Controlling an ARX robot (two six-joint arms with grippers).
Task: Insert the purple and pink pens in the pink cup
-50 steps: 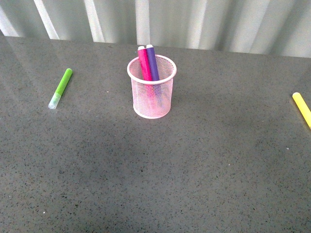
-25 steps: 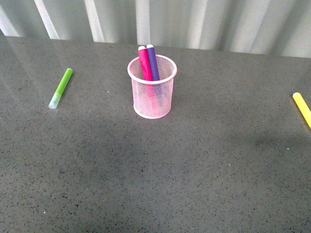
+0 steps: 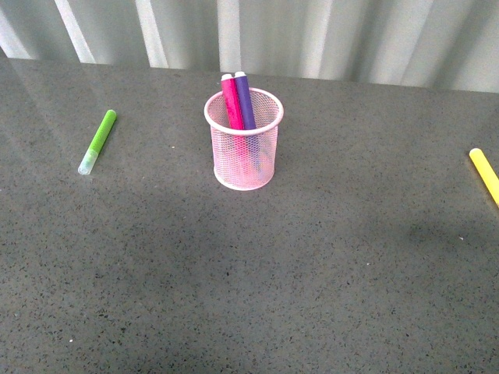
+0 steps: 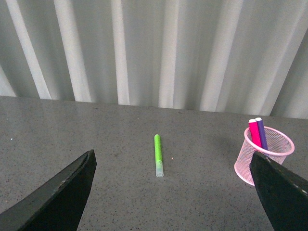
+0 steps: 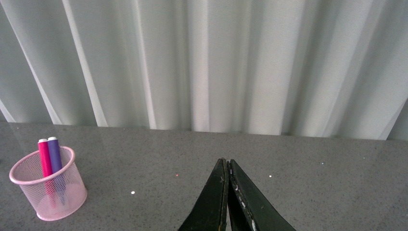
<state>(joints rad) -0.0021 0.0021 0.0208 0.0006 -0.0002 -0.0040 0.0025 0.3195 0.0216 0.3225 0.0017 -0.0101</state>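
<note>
The pink cup [image 3: 244,152] stands upright on the grey table, left of centre toward the back. The pink pen [image 3: 231,101] and the purple pen [image 3: 244,100] stand side by side inside it, leaning on the far rim with their ends above it. Neither arm shows in the front view. In the left wrist view my left gripper [image 4: 175,192] is open with nothing between its fingers; the cup [image 4: 263,156] with both pens lies ahead beside one finger. In the right wrist view my right gripper [image 5: 226,168] is shut and holds nothing, well apart from the cup [image 5: 48,192].
A lime green marker [image 3: 97,141] lies flat on the table to the left of the cup, also seen as the green marker [image 4: 158,155] ahead of my left gripper. A yellow marker [image 3: 485,174] lies at the right edge. A white curtain [image 3: 312,35] hangs behind the table.
None of the objects moved. A faint shadow on the table at the right drifted slightly.
</note>
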